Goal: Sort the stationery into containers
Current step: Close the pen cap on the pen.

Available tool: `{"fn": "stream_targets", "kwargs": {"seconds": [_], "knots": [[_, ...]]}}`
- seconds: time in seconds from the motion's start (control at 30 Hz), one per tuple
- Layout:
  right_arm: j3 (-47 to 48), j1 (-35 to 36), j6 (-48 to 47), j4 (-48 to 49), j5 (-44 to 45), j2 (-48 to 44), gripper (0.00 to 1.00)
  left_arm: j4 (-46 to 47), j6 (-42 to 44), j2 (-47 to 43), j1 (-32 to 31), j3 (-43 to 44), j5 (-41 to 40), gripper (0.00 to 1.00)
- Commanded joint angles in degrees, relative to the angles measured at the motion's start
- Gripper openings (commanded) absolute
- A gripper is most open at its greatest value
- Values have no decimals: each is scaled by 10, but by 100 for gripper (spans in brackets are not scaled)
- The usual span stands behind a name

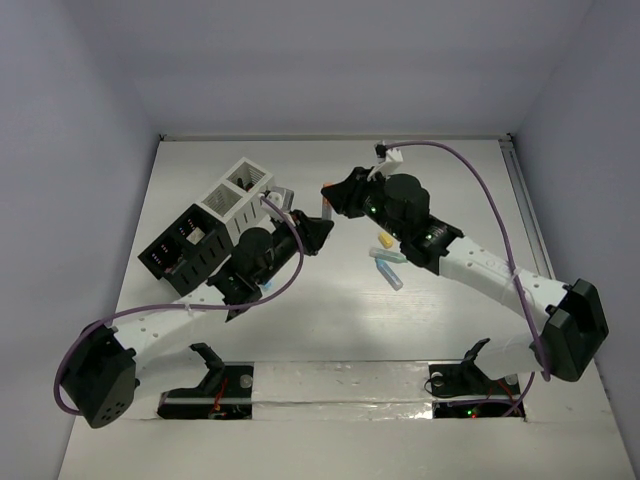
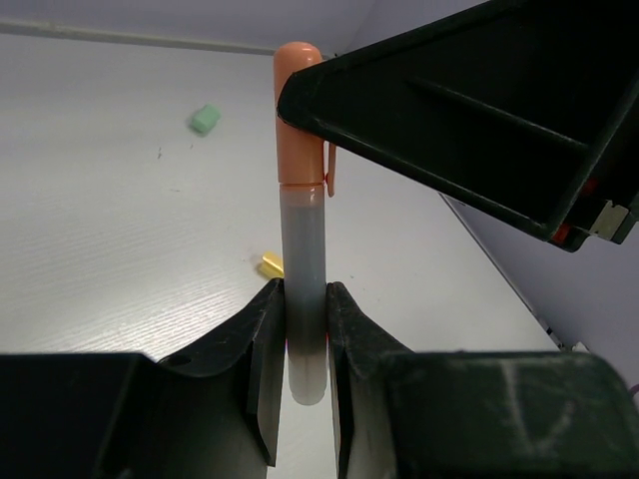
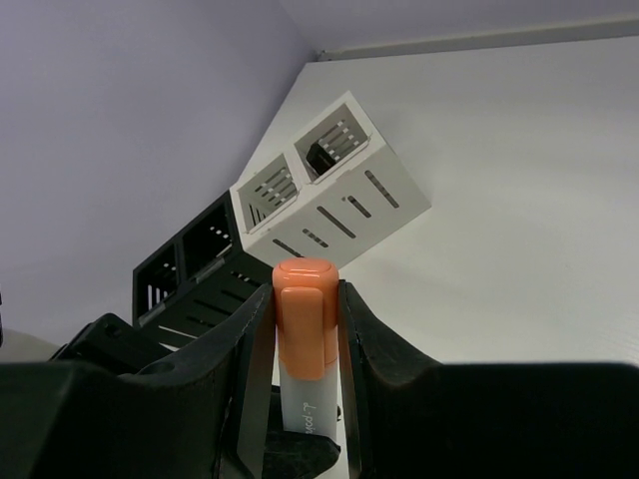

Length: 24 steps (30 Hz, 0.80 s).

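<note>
Lilac-grey walls close in your white table (image 1: 450,180). From the top camera, at ten o'clock from the table's centre, you have the black slatted plastic box (image 1: 185,250). It touches the white two-compartment slatted box (image 1: 238,192) at eleven o'clock. The right wrist view shows something dark inside one white compartment; you cannot tell what.

Just right of the white box, near the table's middle, is the orange-capped marker with a pale grey barrel (image 2: 303,249). It is held off the table between both arms. Your left jaws are pressed onto the lower barrel, pinching it, with the cap pointing to twelve o'clock in the left wrist view. Your right jaws come in from two o'clock there and pinch the orange cap from both sides.

On the table behind the marker, that view shows a small green block (image 2: 205,120) at ten o'clock and a yellow piece (image 2: 271,264) beside the barrel.

Further right from above, at four o'clock from the marker, a yellow block (image 1: 380,240) and two pale blue sticks (image 1: 388,266) lie together.
</note>
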Motion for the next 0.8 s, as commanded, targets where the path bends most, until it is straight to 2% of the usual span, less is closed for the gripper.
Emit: {"fn": "stream_targets", "kwargs": {"seconds": [0.0,0.27,0.43,0.77], "knots": [[-19,4,5,7,-28,-20,12,58,19,-8,2,45,-27,0],[-79,4,7,-4,-78,-34,0,41,44,-16,2,76,-31,0],[-116,4,9,-9,-111,-36,0,39,56,-10,2,107,-29,0],[-174,15,20,-6,-120,-43,0,32,84,15,2,173,-30,0]]}}
